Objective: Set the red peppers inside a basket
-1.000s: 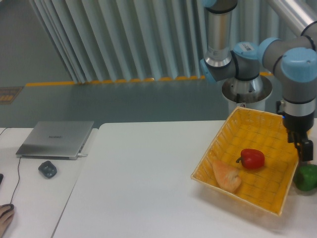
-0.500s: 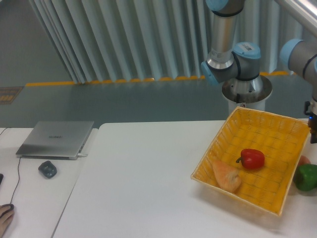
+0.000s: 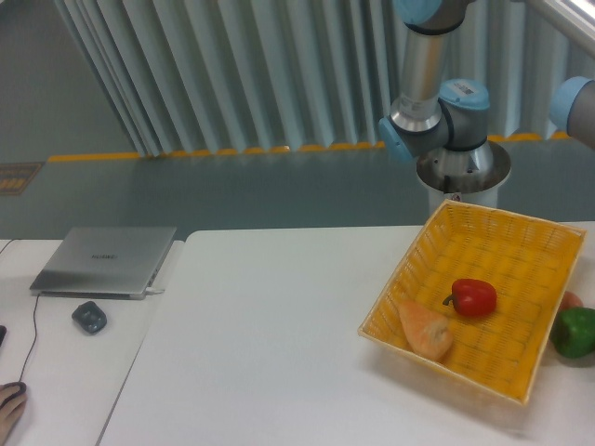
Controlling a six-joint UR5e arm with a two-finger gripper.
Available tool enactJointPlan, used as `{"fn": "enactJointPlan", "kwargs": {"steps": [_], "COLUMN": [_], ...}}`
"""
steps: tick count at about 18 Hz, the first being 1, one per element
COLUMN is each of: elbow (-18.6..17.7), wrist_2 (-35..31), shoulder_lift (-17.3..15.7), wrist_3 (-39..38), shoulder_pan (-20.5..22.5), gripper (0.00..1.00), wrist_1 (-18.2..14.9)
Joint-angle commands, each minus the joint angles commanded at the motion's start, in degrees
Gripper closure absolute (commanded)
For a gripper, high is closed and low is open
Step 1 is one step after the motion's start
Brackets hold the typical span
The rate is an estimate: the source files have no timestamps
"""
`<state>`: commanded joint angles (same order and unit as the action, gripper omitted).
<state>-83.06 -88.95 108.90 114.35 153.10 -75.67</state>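
Observation:
The red pepper [image 3: 474, 297] is glossy with a short dark stem and lies inside the yellow wicker basket [image 3: 437, 243], near its middle. The basket sits at the right of the white table. An orange-tan bread-like lump [image 3: 425, 328] lies in the basket's front left corner, close to the pepper. Only the arm's base and upper joints [image 3: 437, 102] show behind the basket, with one link at the right edge. The gripper is out of view.
A green bell pepper [image 3: 575, 332] sits on the table just right of the basket, with a small pinkish object [image 3: 571, 300] behind it. A closed laptop [image 3: 105, 260] and a dark mouse [image 3: 89, 317] lie on the left table. A hand [image 3: 9, 406] shows at the lower left corner.
The arm's wrist and gripper, which hung over the basket's right edge, have moved right out of the frame. The red pepper has stayed in the basket.

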Motion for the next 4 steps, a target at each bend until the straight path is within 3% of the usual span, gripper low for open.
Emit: {"fn": "enactJointPlan", "kwargs": {"steps": [4], "elbow": [0.0], "wrist_2": [0.0], "shoulder_lift": [0.0], "wrist_3": [0.09], "shoulder_pan": [0.44], "gripper": [0.0], "wrist_1": [-0.09]}}
